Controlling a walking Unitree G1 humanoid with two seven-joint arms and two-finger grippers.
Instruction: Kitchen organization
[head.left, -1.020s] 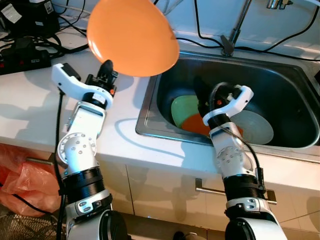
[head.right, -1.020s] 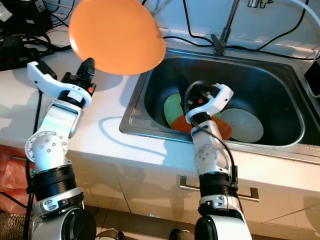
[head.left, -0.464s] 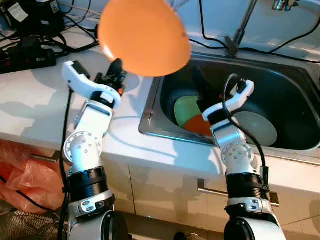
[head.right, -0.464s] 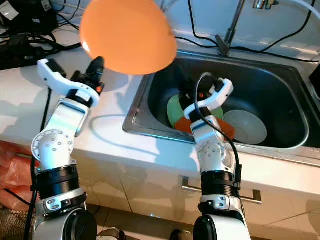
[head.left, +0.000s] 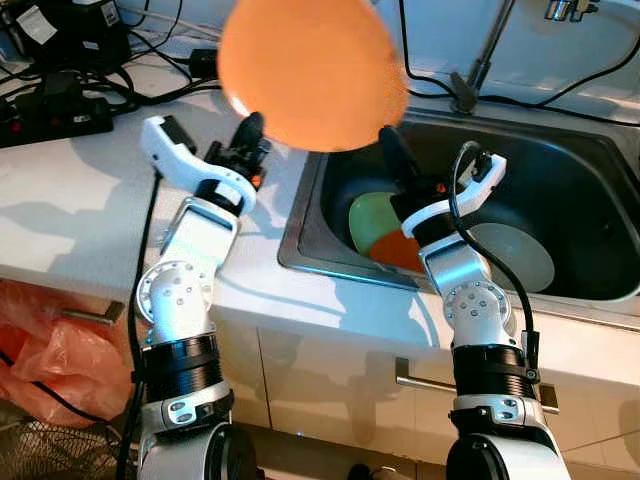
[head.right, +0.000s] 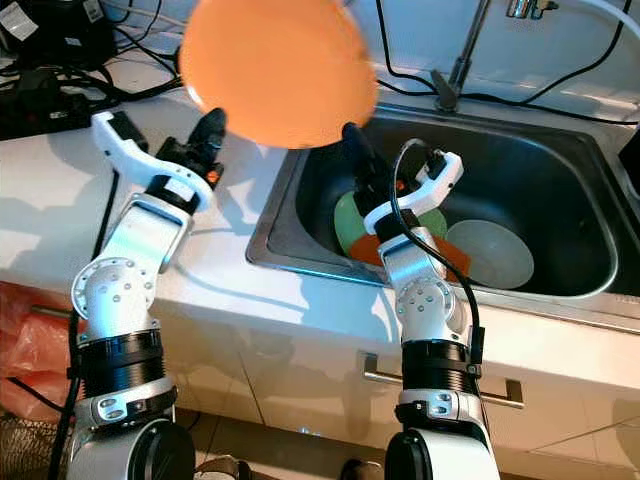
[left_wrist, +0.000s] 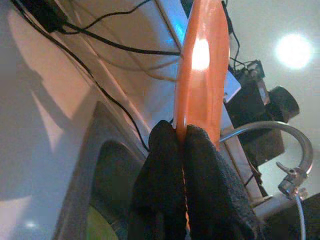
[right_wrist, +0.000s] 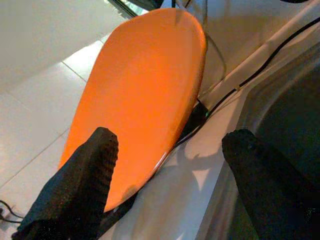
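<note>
Above the counter's edge beside the sink (head.left: 300, 215), the left gripper (head.left: 250, 135) clamps the rim of the orange plate (head.left: 310, 70) while the right gripper (head.left: 390, 160) rises spread-fingered toward it, seemingly a handover, which next needs its fingers straddling the rim.

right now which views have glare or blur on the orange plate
Left eye view: the orange plate has soft, smeared edges. Left wrist view: a bright glare spot sits on its rim above the left gripper, with a ceiling light blown out behind. Right wrist view: plate sharp, evenly lit.
</note>
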